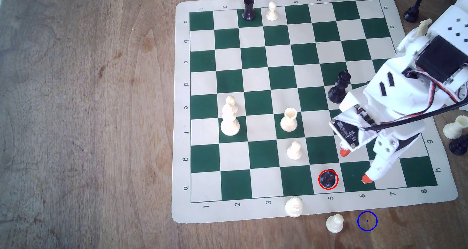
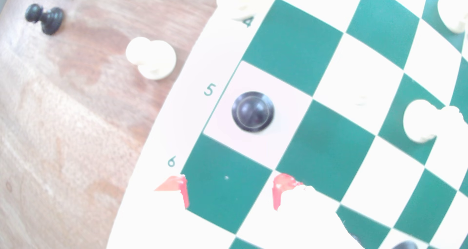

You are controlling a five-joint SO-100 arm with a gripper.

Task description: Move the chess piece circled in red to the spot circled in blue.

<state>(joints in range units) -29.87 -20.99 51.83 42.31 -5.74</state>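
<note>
Black pawn (image 1: 328,179) stands upright on its cream square just toward the exterior view's left of the gripper (image 1: 354,166), whose orange-tipped jaws gape wide and empty.

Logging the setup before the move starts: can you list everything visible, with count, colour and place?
black pawn: 1, glossy black, red-ringed, square h5
blue ring: 1, blue with centre dot, on bare wood just off the mat's near edge
black rook: 1, black, a3
black king: 1, black, mid-board beside the arm
white pieces on squares: 4, cream, a4, f2, f4, g4
white pieces at the near edge: 2, cream, one on the mat's border, one on wood
spare pieces: several, black and cream, around the far and right edges
chess mat: 1, green and cream, on the table
table: 1, brown wood
pincer: 1, white with orange tips, open, over column 6 beside the pawn
</note>
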